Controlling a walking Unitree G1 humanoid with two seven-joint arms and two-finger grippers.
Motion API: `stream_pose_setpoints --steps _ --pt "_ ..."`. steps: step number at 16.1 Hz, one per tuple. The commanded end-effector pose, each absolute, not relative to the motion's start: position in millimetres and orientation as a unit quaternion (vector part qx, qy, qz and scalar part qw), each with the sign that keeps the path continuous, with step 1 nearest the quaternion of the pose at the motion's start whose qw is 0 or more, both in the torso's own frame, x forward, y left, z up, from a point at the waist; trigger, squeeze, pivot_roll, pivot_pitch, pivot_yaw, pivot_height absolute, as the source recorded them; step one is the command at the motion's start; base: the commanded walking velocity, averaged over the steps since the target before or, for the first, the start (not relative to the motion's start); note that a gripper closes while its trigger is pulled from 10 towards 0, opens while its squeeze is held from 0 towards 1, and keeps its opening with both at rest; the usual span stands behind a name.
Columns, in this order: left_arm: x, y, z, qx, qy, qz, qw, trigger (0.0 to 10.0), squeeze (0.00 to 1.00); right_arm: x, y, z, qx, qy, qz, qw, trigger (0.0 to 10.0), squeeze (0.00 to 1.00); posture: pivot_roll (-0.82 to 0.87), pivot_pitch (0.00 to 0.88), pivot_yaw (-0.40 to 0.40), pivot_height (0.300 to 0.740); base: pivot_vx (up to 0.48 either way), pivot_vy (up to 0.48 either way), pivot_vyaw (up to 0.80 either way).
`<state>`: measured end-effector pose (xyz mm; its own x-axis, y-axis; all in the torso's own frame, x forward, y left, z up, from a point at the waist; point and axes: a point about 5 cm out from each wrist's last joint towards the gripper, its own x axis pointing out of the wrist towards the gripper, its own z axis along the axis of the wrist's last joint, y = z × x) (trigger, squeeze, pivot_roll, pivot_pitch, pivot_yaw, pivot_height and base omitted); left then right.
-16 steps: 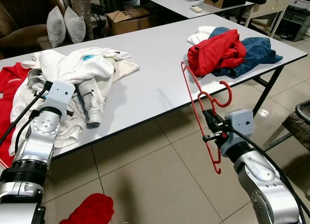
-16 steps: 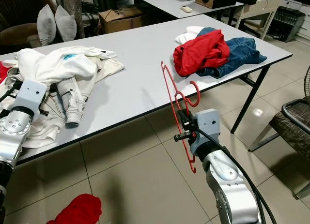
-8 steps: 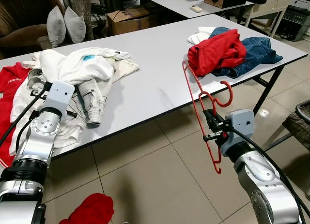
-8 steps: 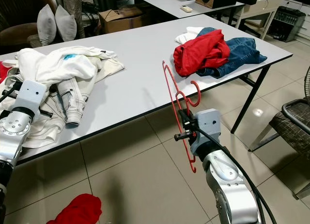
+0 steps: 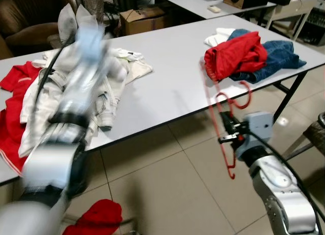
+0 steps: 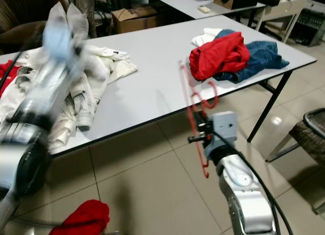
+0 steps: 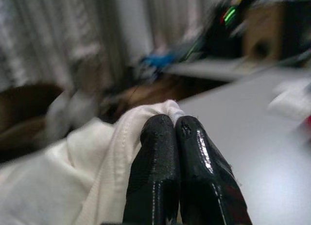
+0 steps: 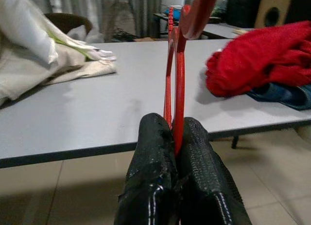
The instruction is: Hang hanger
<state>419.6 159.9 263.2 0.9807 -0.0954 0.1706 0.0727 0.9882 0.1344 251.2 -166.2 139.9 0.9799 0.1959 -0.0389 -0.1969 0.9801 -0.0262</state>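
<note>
The thin red plastic hanger [image 5: 223, 124] stands upright in front of the long grey table [image 5: 167, 77], just off its near edge, with its hook at the height of the table edge and its lower end over the beige tiled floor [image 5: 167, 189]. The right gripper [image 5: 227, 133] holds this hanger about in its middle; in the right wrist view the two black fingers [image 8: 153, 157] are pressed together on the red bar [image 8: 177, 94]. The left gripper [image 7: 176, 125] is raised over the left part of the table, and the left arm [image 5: 76, 93] is blurred in the head views. In the left wrist view its black fingers are pressed together with a fold of white cloth [image 7: 116, 152] pinched between them. Under this arm, on the left part of the table, lies a heap of white and cream clothes [image 5: 117, 72], and a red garment [image 5: 12, 108] lies at the left end of the table. On the right end of the table a crumpled red garment [image 5: 236, 55] rests on blue jeans [image 5: 282, 55], with something white [image 5: 217, 36] behind them. On the floor before the table, towards its left part, lies another piece of red cloth [image 5: 96, 217]. Behind the table stands a brown cardboard box [image 5: 144, 15].
</note>
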Motion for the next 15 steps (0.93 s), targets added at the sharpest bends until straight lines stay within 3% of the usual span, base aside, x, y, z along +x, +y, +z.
stream_pose_setpoints --steps 1,3,6,10,11,12,13,15 --pt "421 136 273 0.056 -0.108 -0.083 0.989 0.0 0.00 252 -171 143 -0.018 0.012 0.081 0.996 10.0 0.00 -0.23 0.000 0.090 0.740 0.000 0.000 0.00" --pt "417 74 262 0.076 -0.094 -0.194 0.974 0.0 0.00 248 -173 143 -0.016 0.011 0.066 0.998 10.0 0.00 -0.25 0.000 0.116 0.740 0.000 0.000 0.00" --pt "401 47 191 0.122 0.027 -0.273 0.954 0.0 0.00 245 -173 138 -0.012 0.017 0.058 0.998 10.0 0.00 -0.27 0.000 0.137 0.740 0.000 0.000 0.00" --pt "396 73 152 0.138 0.090 -0.217 0.962 0.0 0.00 244 -171 137 -0.010 0.022 0.058 0.998 10.0 0.00 -0.25 0.000 0.128 0.740 0.000 0.000 0.00" --pt "397 84 149 0.144 0.099 -0.201 0.964 2.9 0.00 245 -170 136 -0.012 0.025 0.063 0.998 10.0 0.00 -0.25 0.000 0.119 0.740 0.000 0.000 0.00" --pt "398 90 148 0.147 0.101 -0.191 0.965 10.0 0.00 246 -168 135 -0.012 0.026 0.066 0.997 10.0 0.00 -0.24 0.000 0.115 0.740 0.000 0.000 0.00" --pt "399 92 154 0.108 0.085 -0.208 0.968 10.0 1.00 247 -167 136 -0.011 0.026 0.067 0.997 10.0 0.00 -0.24 0.000 0.112 0.740 0.000 0.000 0.00" --pt "401 93 169 0.050 0.049 -0.243 0.967 10.0 1.00 247 -167 135 -0.009 0.027 0.069 0.997 10.0 0.00 -0.24 0.000 0.112 0.740 0.000 0.000 0.00"
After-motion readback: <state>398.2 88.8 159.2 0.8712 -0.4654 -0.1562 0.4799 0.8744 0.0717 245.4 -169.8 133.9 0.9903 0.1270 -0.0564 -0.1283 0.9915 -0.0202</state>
